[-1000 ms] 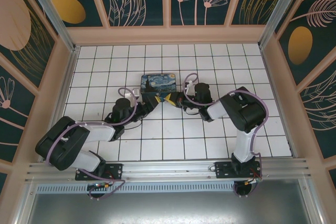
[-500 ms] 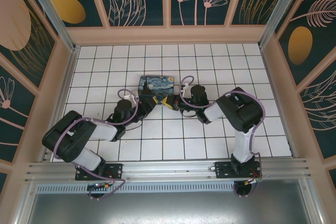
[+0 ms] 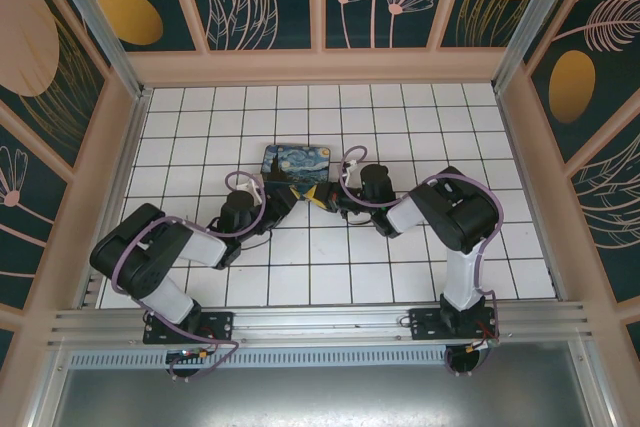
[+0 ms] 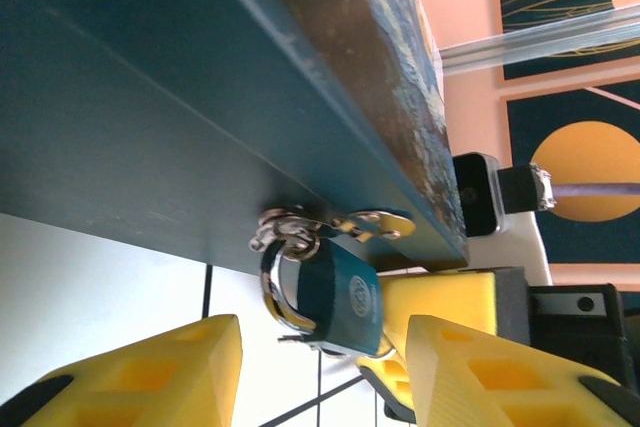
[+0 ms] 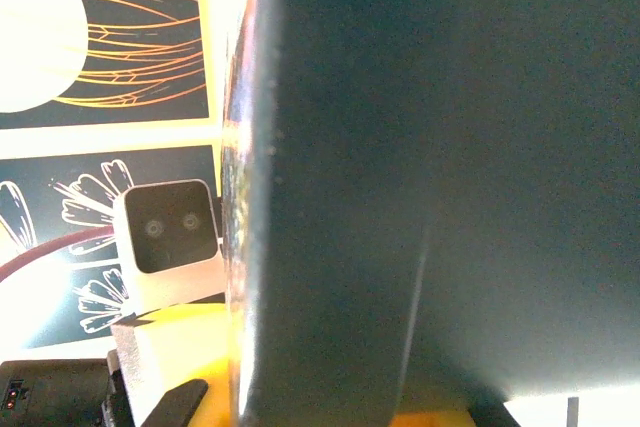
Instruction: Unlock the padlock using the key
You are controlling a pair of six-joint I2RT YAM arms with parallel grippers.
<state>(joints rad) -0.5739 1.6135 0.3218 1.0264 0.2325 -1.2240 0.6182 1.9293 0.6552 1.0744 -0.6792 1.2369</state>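
In the left wrist view the bottom edge cuts off both yellow fingers of the left gripper (image 4: pixel 322 352), and the keyhole end of the padlock (image 4: pixel 335 292) is turned out of sight. In the right wrist view the box (image 5: pixel 450 167) is a dark blur. It covers the fingers of the right gripper (image 3: pixel 325 193), so whether they pinch the key cannot be told. From above, the padlock is too small to make out.

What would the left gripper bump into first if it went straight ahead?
The left gripper would most likely meet the padlock first, hanging from the hasp on the blue box, just ahead between its fingers; the box wall lies behind.
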